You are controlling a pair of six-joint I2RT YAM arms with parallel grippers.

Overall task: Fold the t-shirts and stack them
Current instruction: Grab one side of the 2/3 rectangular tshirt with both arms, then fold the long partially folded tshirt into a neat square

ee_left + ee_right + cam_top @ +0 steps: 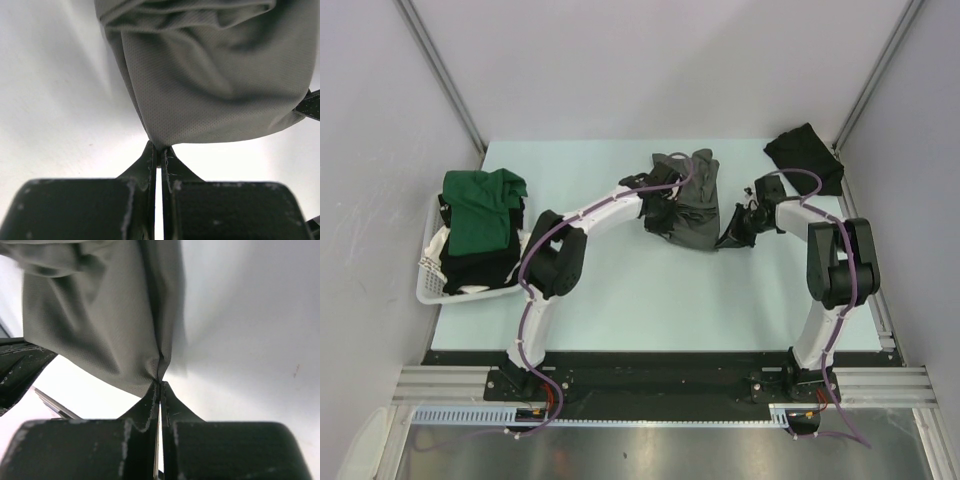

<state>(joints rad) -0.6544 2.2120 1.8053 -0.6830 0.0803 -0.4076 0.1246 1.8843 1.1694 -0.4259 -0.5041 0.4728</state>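
Left wrist view: left gripper (159,150) jaws are clamped on an edge of the soft charcoal-grey knit t-shirt (215,75), which bunches just beyond the tips; right gripper (160,385) pinches another fold, cloth spreading up & left of its jaws. Shirt looks light, limp, no stiffness, so prob. sags between grips; best taken at hem/shoulder corners & kept taut. Farther off: dark green t-shirt (480,210) in white slatted plastic basket (428,285), well left of left jaws; folded black t-shirt (805,155) beyond right jaws.

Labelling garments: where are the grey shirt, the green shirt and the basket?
grey shirt (695,210), top view, middle of the bunched cloth.
green shirt (480,215), top view, its flat upper side.
basket (430,286), top view, near left rim.
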